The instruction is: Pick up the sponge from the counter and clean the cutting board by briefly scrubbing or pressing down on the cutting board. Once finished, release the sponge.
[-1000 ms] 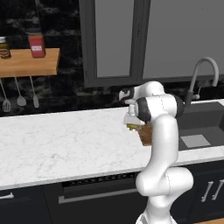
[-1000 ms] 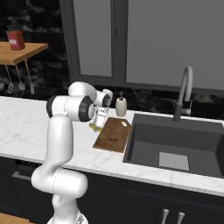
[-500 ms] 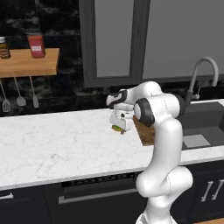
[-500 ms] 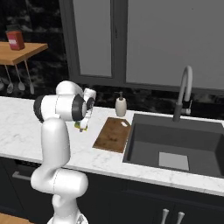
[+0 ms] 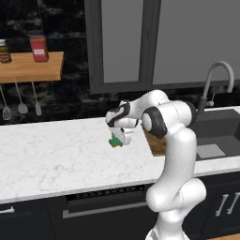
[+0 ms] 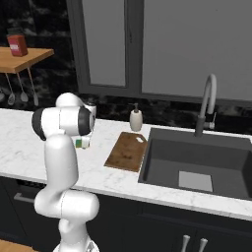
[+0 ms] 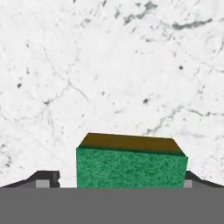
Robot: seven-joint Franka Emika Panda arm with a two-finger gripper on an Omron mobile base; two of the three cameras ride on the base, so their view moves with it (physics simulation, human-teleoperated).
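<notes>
gripper [image 5: 116, 141] open around the sponge [image 7: 131, 166] on the counter [image 5: 56, 154], fingertips mostly cut off, cutting board [image 6: 127, 151] half hidden behind the arm

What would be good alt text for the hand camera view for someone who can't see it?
A green-topped sponge with a yellow-brown underlayer sits between the two dark fingertips of the gripper, seen from close above. Behind it lies the white marble counter with faint grey veining.

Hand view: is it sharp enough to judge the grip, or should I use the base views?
Hand view: sharp, no glare; sponge sits between the fingers with a gap on the left, on bare counter. Left base view: sponge small, partly hidden by the gripper. Right base view: arm blocks most of it.
</notes>
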